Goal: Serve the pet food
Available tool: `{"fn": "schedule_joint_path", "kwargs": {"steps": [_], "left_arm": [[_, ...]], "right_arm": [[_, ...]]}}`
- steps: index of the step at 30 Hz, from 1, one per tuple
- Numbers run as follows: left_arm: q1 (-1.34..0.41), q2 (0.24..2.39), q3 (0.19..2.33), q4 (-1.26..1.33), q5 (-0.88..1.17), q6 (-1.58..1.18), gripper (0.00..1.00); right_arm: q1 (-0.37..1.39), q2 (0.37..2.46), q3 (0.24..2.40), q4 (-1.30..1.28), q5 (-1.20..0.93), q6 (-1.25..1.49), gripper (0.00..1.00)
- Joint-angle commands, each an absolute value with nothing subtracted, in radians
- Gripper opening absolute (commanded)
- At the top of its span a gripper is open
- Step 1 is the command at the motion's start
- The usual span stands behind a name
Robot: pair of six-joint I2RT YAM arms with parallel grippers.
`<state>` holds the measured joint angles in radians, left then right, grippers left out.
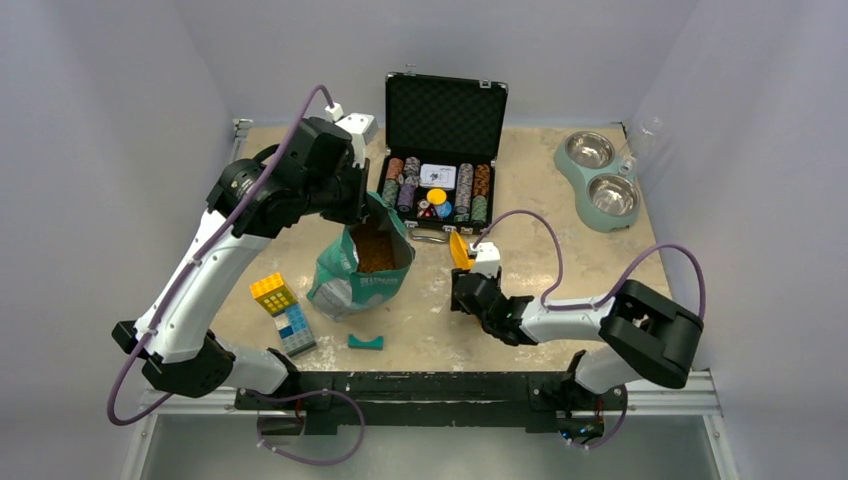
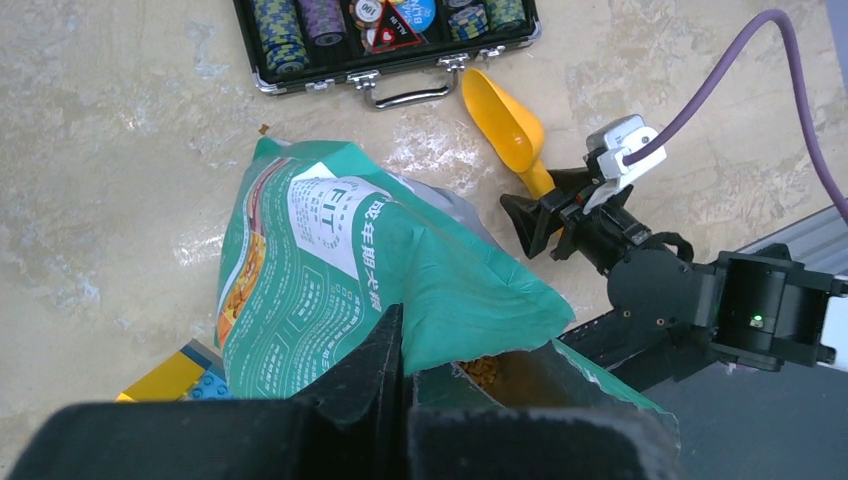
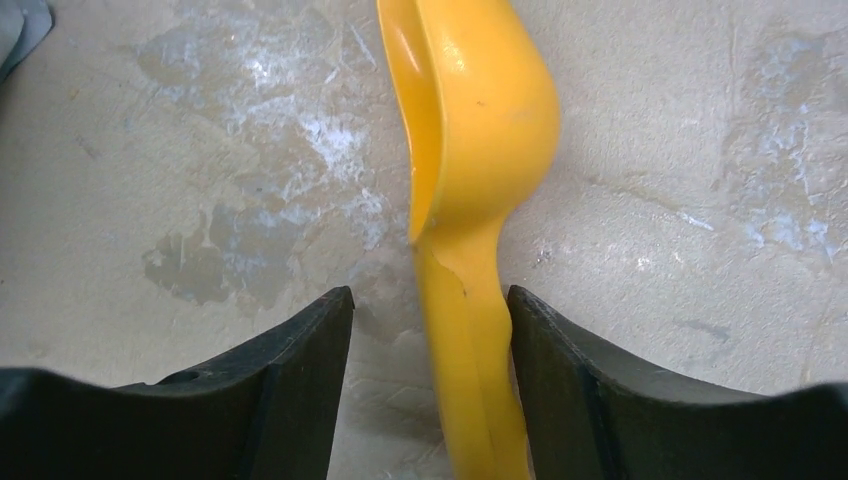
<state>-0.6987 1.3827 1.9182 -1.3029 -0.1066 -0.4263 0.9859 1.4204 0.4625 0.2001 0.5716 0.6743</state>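
Note:
The teal-green pet food bag (image 1: 350, 285) stands open left of the middle of the table, brown kibble (image 1: 376, 250) showing inside. My left gripper (image 1: 366, 208) is shut on the bag's top rim; the left wrist view shows its jaws (image 2: 408, 360) pinched on the torn edge, with kibble (image 2: 483, 370) just beyond. A yellow scoop (image 1: 459, 248) lies on the table to the right of the bag. My right gripper (image 3: 430, 296) is open, low over the table, with the scoop's handle (image 3: 465, 340) between its fingers, against the right one. The scoop's bowl (image 3: 470, 120) is empty.
A teal double pet bowl (image 1: 598, 172) with two steel dishes sits at the far right. An open black case of poker chips (image 1: 440, 190) stands behind the bag. Coloured toy bricks (image 1: 283, 310) and a small teal piece (image 1: 365, 342) lie near the front left.

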Motion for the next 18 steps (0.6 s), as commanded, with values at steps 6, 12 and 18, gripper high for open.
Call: {"fn": "schedule_joint_path", "kwargs": {"steps": [6, 12, 18], "left_arm": [[-0.698, 1.43, 1.991, -1.379, -0.08, -0.393, 0.0], [-0.699, 1.427, 1.972, -1.376, -0.069, -0.39, 0.0], [-0.699, 1.397, 1.905, -1.32, -0.03, -0.389, 0.0]], "right_arm": [[1.043, 1.643, 0.416, 0.344, 0.756, 0.729, 0.38], [1.076, 1.594, 0.497, 0.216, 0.715, 0.668, 0.0], [1.106, 1.154, 0.543, -0.192, 0.505, 0.638, 0.0]]}}
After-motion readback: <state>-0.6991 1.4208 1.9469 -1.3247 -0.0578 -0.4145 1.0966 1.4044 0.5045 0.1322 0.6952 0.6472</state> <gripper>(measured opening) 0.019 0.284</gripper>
